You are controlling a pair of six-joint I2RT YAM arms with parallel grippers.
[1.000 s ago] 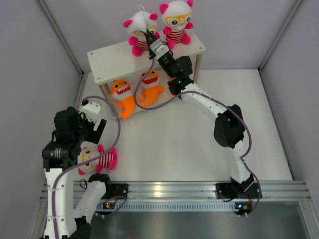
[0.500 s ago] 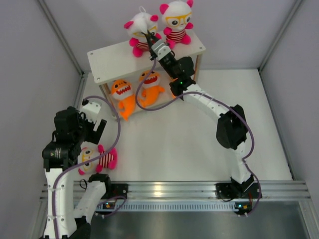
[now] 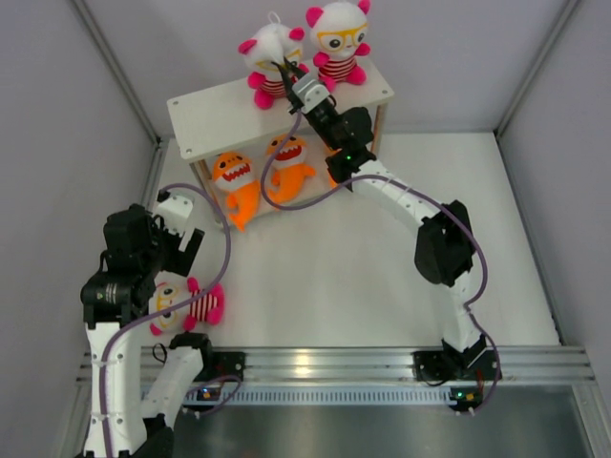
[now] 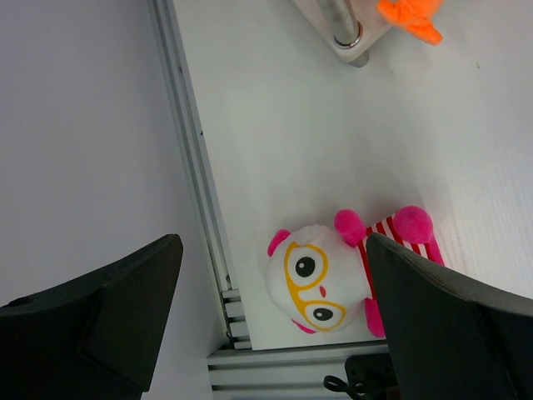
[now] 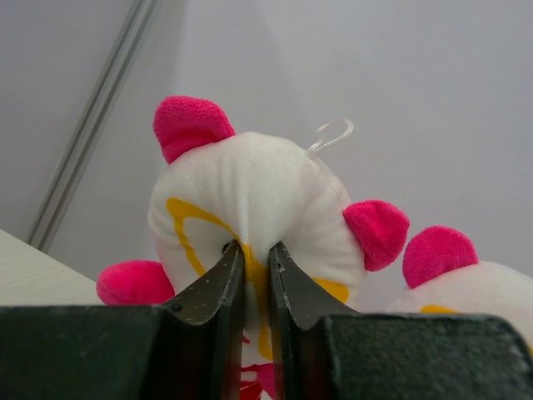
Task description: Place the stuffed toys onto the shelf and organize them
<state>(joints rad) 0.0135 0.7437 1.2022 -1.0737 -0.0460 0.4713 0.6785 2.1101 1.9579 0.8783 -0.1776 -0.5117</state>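
Observation:
The shelf [image 3: 220,110] stands at the back. On its top board sit two white-headed stuffed toys, the left one [image 3: 265,52] and the right one [image 3: 339,43]. My right gripper [image 3: 286,69] pinches the left doll's face [image 5: 250,192] between nearly closed jaws [image 5: 256,250]; the other doll [image 5: 466,283] is beside it. Three orange sharks [image 3: 234,181] [image 3: 291,167] lie on the lower board. A third doll [image 3: 186,305] lies on its back on the table at the near left. My left gripper [image 3: 177,250] hovers open above it, with the doll [image 4: 325,279] showing between the wide fingers [image 4: 271,250].
Grey walls close in the white table on the left, back and right. A metal rail [image 3: 334,363] runs along the near edge, right by the lying doll. A shelf post [image 4: 341,25] and an orange shark fin [image 4: 408,12] show at the top of the left wrist view.
The right arm's elbow has shifted slightly to the right while its jaws stay on the doll's face. The left arm and the lying doll have not moved.

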